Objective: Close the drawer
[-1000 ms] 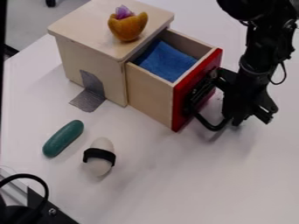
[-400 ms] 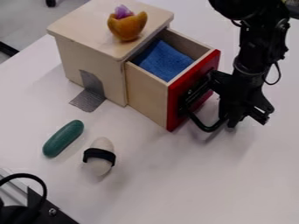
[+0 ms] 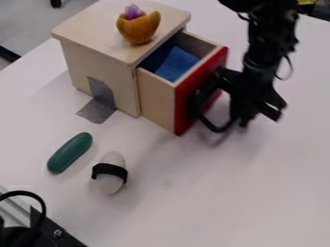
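A green object (image 3: 69, 153) and a banded egg (image 3: 113, 187) lie on the worktop (image 3: 174, 207), apart from the drawer's path. Behind them stands the wooden box (image 3: 97, 60), its drawer (image 3: 155, 100) part open on its right side, blue cloth (image 3: 177, 64) inside. The claw (image 3: 242, 113) is at the red front (image 3: 183, 107); I cannot tell its opening or grip. Best to push steadily, square to the front, until flush; a skewed push could jam the drawer or shift the box.
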Available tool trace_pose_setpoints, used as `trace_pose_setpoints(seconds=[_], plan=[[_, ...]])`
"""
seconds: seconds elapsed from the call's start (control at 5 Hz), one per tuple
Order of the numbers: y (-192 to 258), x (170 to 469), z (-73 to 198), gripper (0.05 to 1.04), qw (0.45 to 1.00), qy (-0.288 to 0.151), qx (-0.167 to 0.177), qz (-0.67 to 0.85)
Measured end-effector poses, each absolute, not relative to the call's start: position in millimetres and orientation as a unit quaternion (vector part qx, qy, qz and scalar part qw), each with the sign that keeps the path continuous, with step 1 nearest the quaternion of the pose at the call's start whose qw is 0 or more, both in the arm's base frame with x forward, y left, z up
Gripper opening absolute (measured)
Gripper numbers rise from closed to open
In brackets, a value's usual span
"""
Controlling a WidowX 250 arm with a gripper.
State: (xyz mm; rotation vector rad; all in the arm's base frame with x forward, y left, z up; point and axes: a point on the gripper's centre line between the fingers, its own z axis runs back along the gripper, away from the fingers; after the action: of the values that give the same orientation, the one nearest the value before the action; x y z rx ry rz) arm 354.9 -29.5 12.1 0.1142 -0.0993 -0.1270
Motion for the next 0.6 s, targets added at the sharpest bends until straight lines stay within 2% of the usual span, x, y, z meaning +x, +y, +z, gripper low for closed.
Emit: trace_pose_setpoints(seconds=[0.2, 0.6], plan=[[12.2, 361.0, 12.3, 0.121, 0.996, -0.045, 0.067, -0.034], [18.9, 362.1, 12.8, 0.120, 0.997, -0.040, 0.066, -0.025]])
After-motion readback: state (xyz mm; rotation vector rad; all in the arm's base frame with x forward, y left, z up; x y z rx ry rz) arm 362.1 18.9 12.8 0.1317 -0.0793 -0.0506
